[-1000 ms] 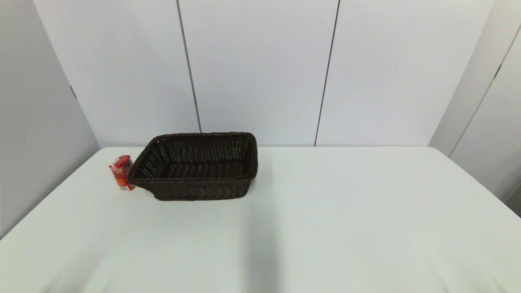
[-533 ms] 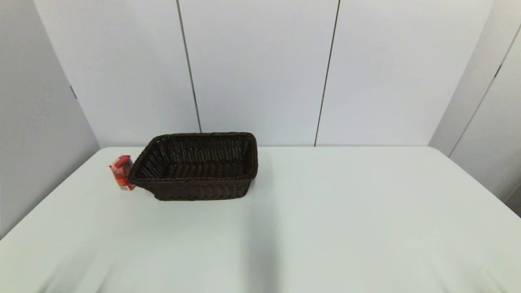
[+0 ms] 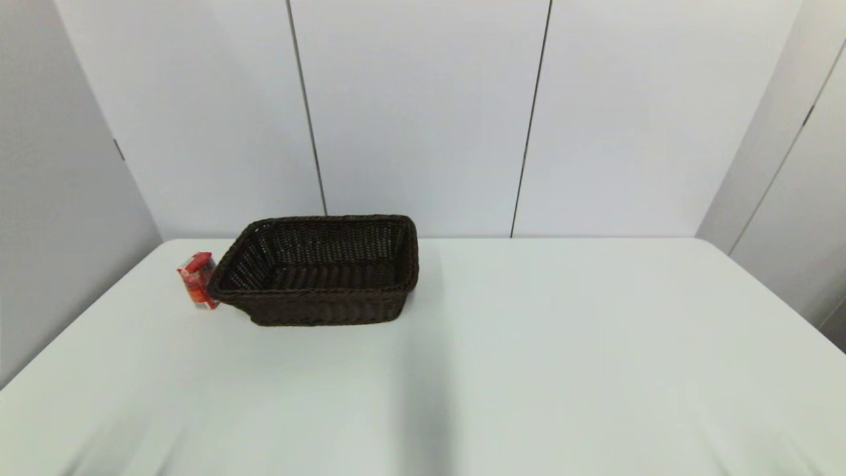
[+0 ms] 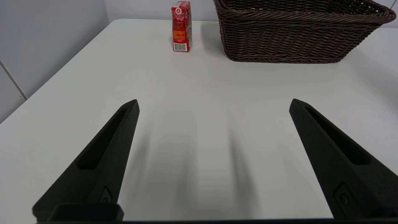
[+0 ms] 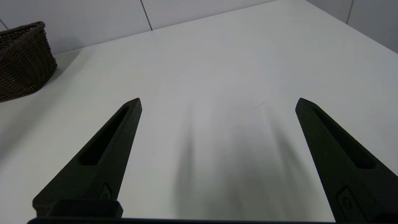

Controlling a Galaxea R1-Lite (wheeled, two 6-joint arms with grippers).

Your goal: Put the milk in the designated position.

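1. My left gripper (image 4: 214, 104) hangs low over the near part of the white table (image 3: 529, 344) with its two black fingers spread wide and nothing between them. The small red box-shaped milk carton (image 4: 181, 26) stands upright well ahead of it, toward the table's far left corner, well apart from my fingertips.
2. My right gripper (image 5: 218, 102) is likewise spread wide and empty, low over bare tabletop on the right side, with only one end of the basket showing far off.
3. In the head view the milk carton (image 3: 197, 280) stands just beside the left end of the dark brown woven wicker basket (image 3: 317, 270); I cannot tell from there whether they touch, but my left wrist view shows a gap of table between them.
4. The carton's top carries a round white mark, its front has small print I cannot read, and a white barcode patch sits at its foot.
5. The tabletop is plain and white, with soft shadows of my fingers on it. Behind it stand pale grey wall panels (image 3: 423, 112) split by thin dark seams.
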